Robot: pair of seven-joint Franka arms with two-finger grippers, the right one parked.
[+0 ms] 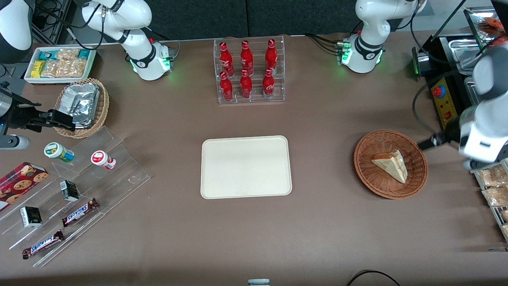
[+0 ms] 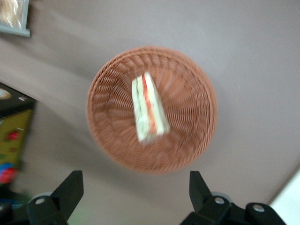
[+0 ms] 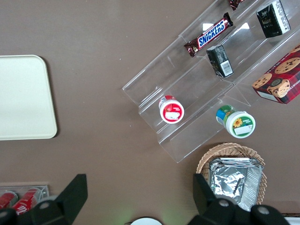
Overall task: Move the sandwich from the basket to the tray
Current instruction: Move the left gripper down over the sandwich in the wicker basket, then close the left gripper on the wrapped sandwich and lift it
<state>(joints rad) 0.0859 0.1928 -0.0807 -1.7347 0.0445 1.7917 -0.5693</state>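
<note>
The step in hand is the approach. The left arm's two-finger gripper [image 2: 136, 192] hangs above the table just beside the round reddish-brown woven wicker basket [image 1: 416, 174], with its black fingers [image 2: 70, 187] spread wide and nothing between them.

The clear-wrapped triangular sandwich of pale bread with orange-red and green filling [image 1: 391, 165] lies inside this basket, near its middle. The flat cream-beige rectangular plastic tray [image 1: 246, 167] sits bare at the table's centre, well apart from the basket, toward the parked arm's end.

Judged from this, no grasp has begun. The next move calls for bringing the gripper over the basket, lining the fingers across the wedge's two broad faces, then descending into the shallow bowl without catching the rim. The wrap may be slippery, so a gentle closure is advised.

Legible writing:
- Two brown bars [image 1: 80, 211] on the clear acrylic stepped stand [image 1: 119, 159] read "SNICKERS".
- The six red bottles [image 1: 246, 71] in the clear rack carry white script too small to read.
</note>
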